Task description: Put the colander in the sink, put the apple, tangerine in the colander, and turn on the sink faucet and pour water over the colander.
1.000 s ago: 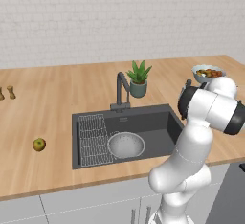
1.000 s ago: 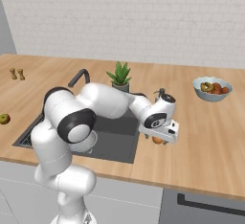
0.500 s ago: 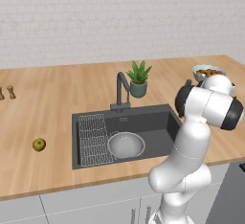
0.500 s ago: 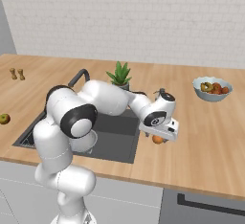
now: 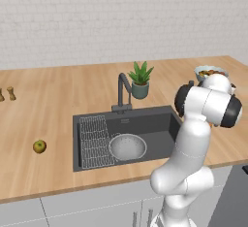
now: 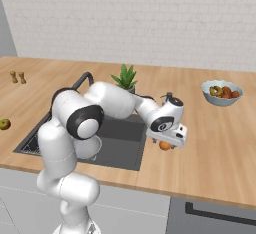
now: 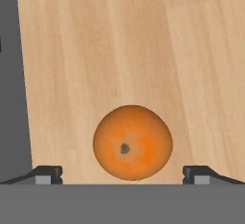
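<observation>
The tangerine (image 7: 132, 142) lies on the wooden counter just right of the sink (image 5: 155, 124), and shows as an orange ball (image 6: 164, 146) under the hand. My gripper (image 7: 123, 174) is open, pointing down over it with one fingertip (image 7: 48, 174) on each side and a gap to the fruit on both. In the basin the pale perforated colander (image 5: 127, 147) sits next to the wire rack. The apple (image 5: 39, 146) rests on the counter left of the sink. The dark gooseneck faucet (image 5: 122, 88) stands behind the basin.
A blue-grey bowl of mixed fruit (image 6: 222, 92) stands at the back right of the counter. A potted plant (image 5: 140, 80) is beside the faucet. Two small shakers (image 6: 18, 77) stand far left. The sink's dark edge (image 7: 12, 74) runs close beside the tangerine.
The arm's elbow has shifted slightly. The hand stays low over the tangerine and the jaws remain wide open.
</observation>
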